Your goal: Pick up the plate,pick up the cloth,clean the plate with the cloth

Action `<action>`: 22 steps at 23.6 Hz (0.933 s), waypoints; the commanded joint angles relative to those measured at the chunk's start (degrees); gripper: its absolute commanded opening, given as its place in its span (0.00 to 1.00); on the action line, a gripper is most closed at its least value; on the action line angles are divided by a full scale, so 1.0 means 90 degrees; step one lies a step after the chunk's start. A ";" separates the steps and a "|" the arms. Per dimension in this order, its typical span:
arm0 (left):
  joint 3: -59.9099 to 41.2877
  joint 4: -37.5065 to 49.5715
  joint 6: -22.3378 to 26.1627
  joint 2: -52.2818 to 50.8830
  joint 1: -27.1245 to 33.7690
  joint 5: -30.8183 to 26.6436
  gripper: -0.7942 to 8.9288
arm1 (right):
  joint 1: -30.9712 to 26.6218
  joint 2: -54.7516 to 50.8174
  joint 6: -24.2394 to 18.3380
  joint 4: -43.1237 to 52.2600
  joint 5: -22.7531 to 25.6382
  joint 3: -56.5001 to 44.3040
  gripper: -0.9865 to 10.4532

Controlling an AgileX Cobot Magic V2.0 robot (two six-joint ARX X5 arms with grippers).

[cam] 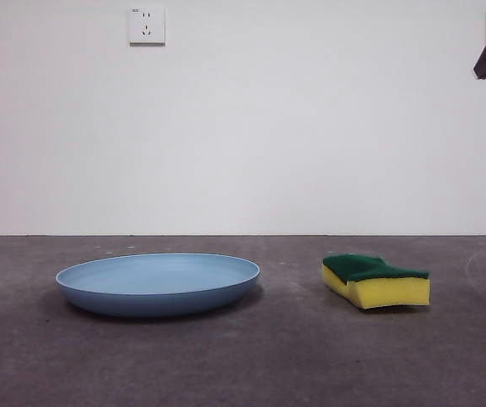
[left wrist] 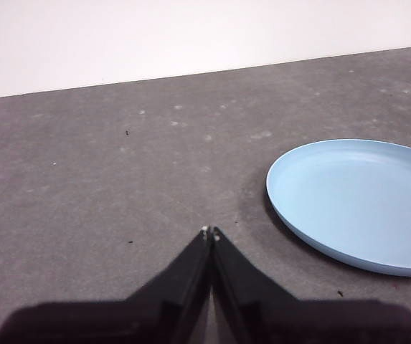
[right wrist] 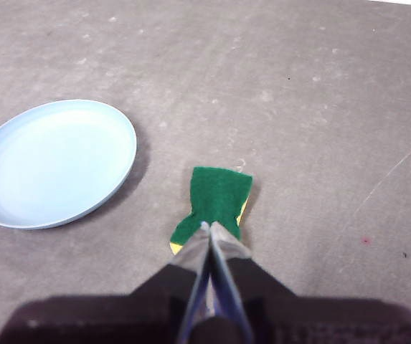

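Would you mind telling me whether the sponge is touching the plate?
Apart. The front view shows bare table between the plate and the sponge.

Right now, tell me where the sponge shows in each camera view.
Front view: the sponge lies on the table, right of the blue plate.
Left wrist view: not in it; only the plate shows.
Right wrist view: it lies just beyond the shut right gripper, green side up.
Shared landmark: the blue plate.
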 commanded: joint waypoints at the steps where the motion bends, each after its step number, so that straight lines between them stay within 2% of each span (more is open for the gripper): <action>1: -0.0085 0.0012 0.0029 -0.0019 0.0017 0.0010 0.08 | 0.0007 -0.0005 0.0044 0.0022 0.0019 -0.0027 0.09; 7: -0.0085 0.0012 0.0029 -0.0019 0.0017 0.0010 0.08 | 0.0005 -0.0078 -0.0044 -0.0012 0.0063 -0.0027 0.09; 9: -0.0085 0.0012 0.0029 -0.0019 0.0017 0.0010 0.08 | -0.0245 -0.0425 -0.0542 -0.0010 0.0175 -0.0029 0.09; 12: -0.0085 0.0012 0.0029 -0.0019 0.0017 0.0010 0.08 | -0.1066 -0.0925 -0.0704 0.0313 -0.0287 -0.0199 0.09; 16: -0.0085 0.0012 0.0029 -0.0019 0.0017 0.0010 0.08 | -0.2244 -0.1931 -0.0750 0.1426 -0.1103 -0.1331 0.09; 18: -0.0085 0.0012 0.0029 -0.0019 0.0017 0.0010 0.08 | -0.2482 -0.2336 -0.0748 0.1591 -0.1343 -0.1812 0.09; 22: -0.0085 0.0012 0.0029 -0.0019 0.0017 0.0010 0.08 | -0.2698 -0.3031 -0.0719 0.1741 -0.1367 -0.2696 0.09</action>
